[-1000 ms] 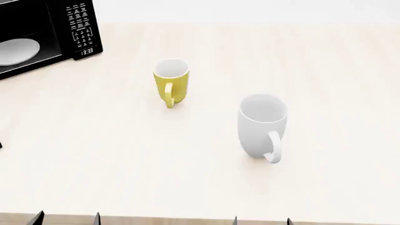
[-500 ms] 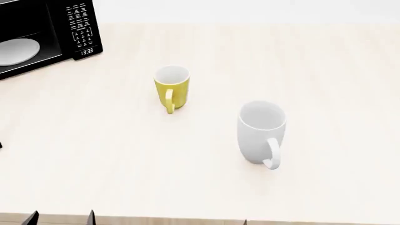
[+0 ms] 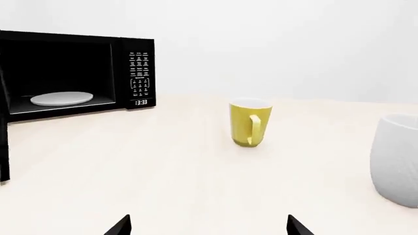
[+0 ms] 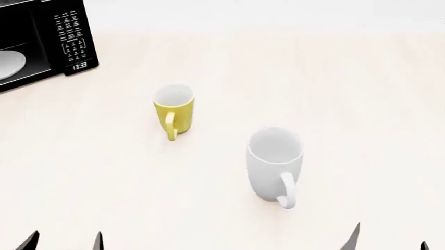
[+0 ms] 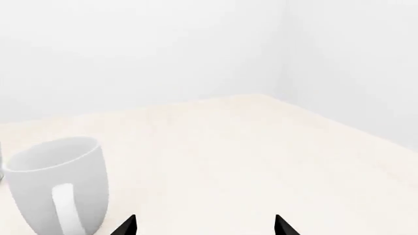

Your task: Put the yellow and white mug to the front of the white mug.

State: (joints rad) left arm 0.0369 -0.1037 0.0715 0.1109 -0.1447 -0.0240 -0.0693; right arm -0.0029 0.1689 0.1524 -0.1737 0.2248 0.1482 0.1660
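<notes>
The yellow and white mug point(image 4: 172, 112) stands upright on the pale table, its yellow handle facing me; it also shows in the left wrist view point(image 3: 249, 123). The larger white mug point(image 4: 274, 164) stands upright to its right and nearer to me, handle toward me; it shows in the right wrist view point(image 5: 58, 186) and at the edge of the left wrist view point(image 3: 396, 160). My left gripper point(image 4: 64, 240) is open and empty at the near left edge, well short of the yellow mug. My right gripper point(image 4: 389, 238) is open and empty at the near right.
A black microwave point(image 4: 41, 41) with its door open and a white plate inside stands at the far left; it also shows in the left wrist view point(image 3: 72, 73). The pale wooden table point(image 4: 334, 94) stretches back to a white wall.
The head view has shifted: both mugs and the microwave sit lower and further left in it. The right gripper's fingertips have come into view at the bottom right.
</notes>
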